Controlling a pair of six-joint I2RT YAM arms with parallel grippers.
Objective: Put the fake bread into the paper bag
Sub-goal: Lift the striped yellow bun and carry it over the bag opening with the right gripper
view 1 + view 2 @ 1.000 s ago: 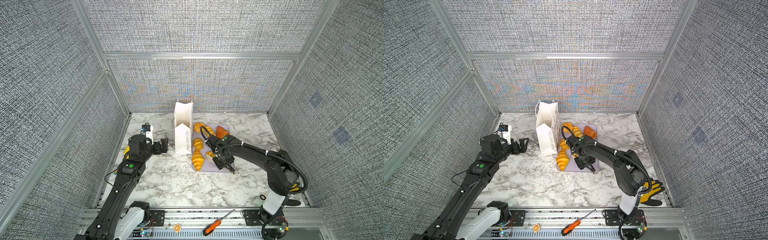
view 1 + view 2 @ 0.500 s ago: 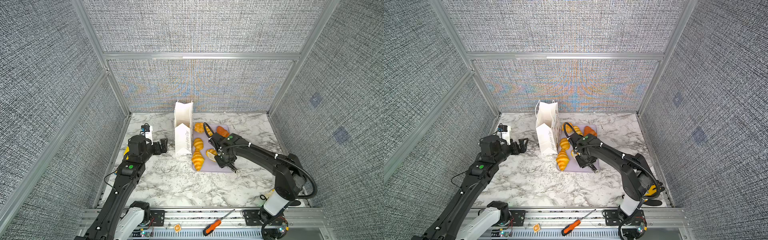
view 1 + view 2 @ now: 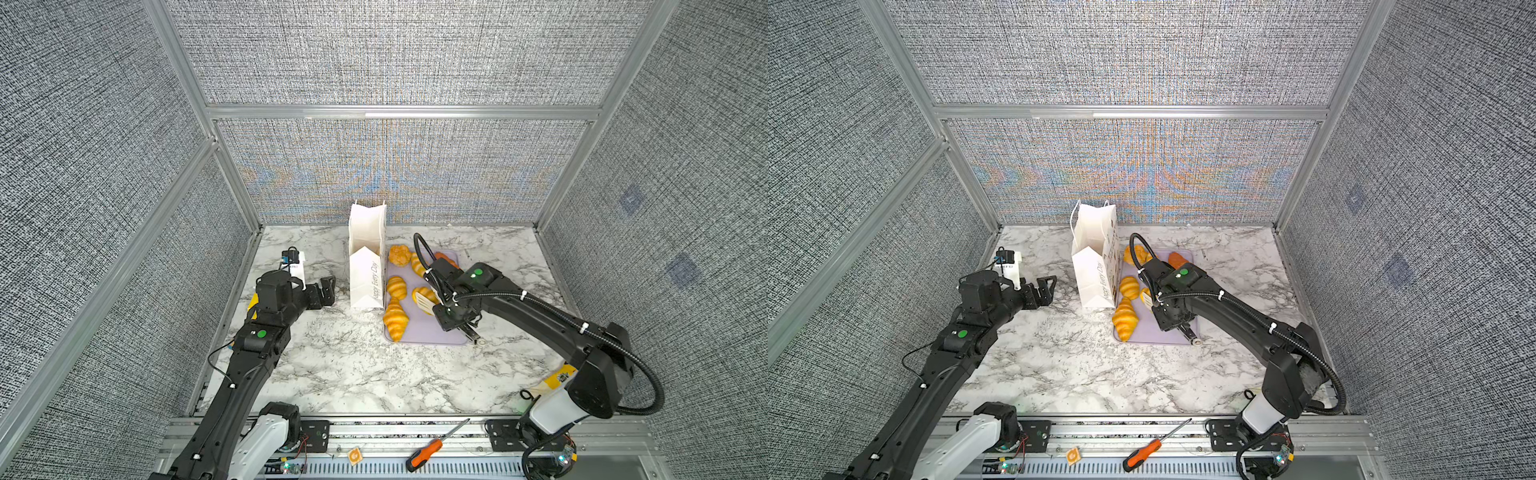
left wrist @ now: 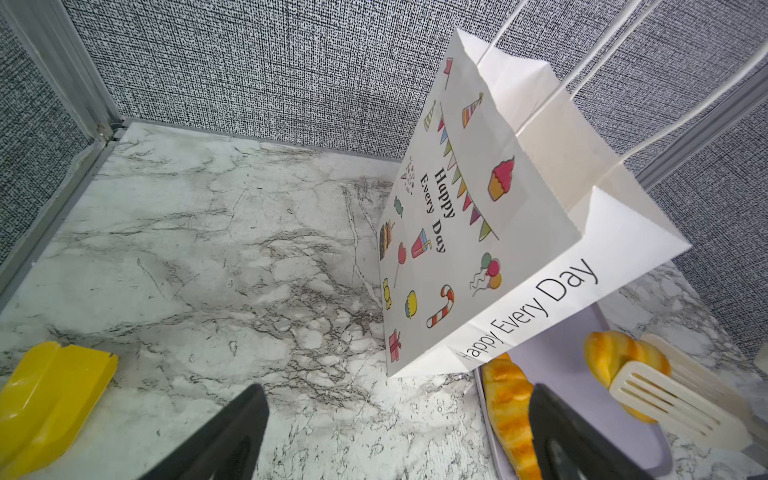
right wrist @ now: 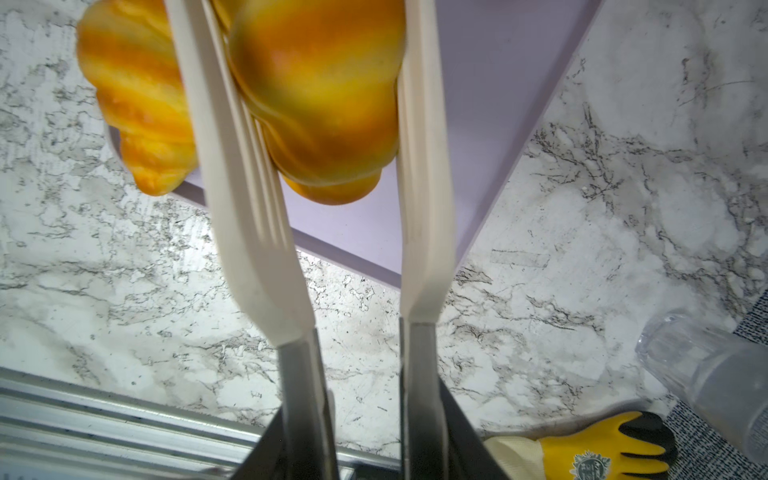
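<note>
The white paper bag (image 3: 365, 266) (image 3: 1096, 266) (image 4: 478, 232) stands open at the back middle. To its right lies the lilac tray (image 3: 432, 332) (image 3: 1158, 334) with several pieces of fake bread: a long croissant (image 3: 395, 318) (image 3: 1126, 318), a smaller one (image 3: 397, 286), a bun (image 3: 400, 254) and an orange-brown one (image 3: 446, 257). My right gripper (image 3: 449, 312) (image 5: 365, 436) is shut on cream tongs (image 5: 249, 228) (image 4: 652, 395). The tongs' blades clasp a golden pastry (image 5: 320, 91) (image 4: 615, 357) over the tray. My left gripper (image 3: 326, 291) (image 4: 399, 399) is open and empty, left of the bag.
A yellow scoop (image 4: 50, 395) lies on the marble by the left arm. A yellow glove (image 5: 602, 440) and a clear plastic cup (image 5: 706, 365) are near the right arm's base. An orange screwdriver (image 3: 428, 451) rests on the front rail. Mesh walls enclose the table.
The tongs' blades have closed in on the pastry in the middle of the tray, and the right arm's elbow has swung out to the right. The left arm has not moved.
</note>
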